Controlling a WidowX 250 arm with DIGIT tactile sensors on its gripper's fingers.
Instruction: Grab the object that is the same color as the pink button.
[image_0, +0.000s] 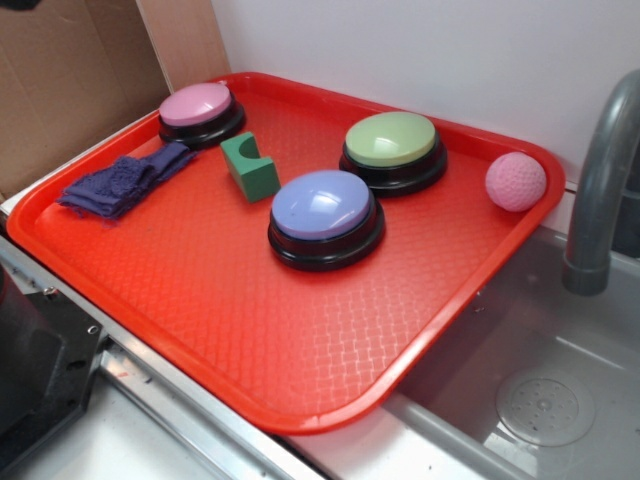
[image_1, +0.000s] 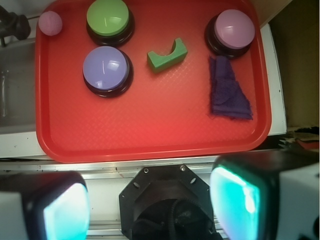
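The object, a small pink dimpled ball (image_0: 516, 181), rests in the far right corner of the red tray (image_0: 250, 330); in the wrist view the ball (image_1: 50, 23) is at the tray's top left corner. The pink button (image_0: 198, 108) with a black base stands at the tray's far left corner, seen as the pink button (image_1: 233, 31) at top right in the wrist view. My gripper (image_1: 150, 202) hangs high above the robot base, short of the tray's near edge, open, with nothing between its teal pads (image_1: 239, 200). The gripper does not show in the exterior view.
On the tray stand a light green button (image_0: 393, 148), a lilac-blue button (image_0: 325, 215), a green notched block (image_0: 250, 167) and a folded purple cloth (image_0: 128, 180). A grey sink (image_0: 540, 400) with a faucet (image_0: 600, 190) lies to the right. The black robot base (image_1: 167, 202) sits below the gripper.
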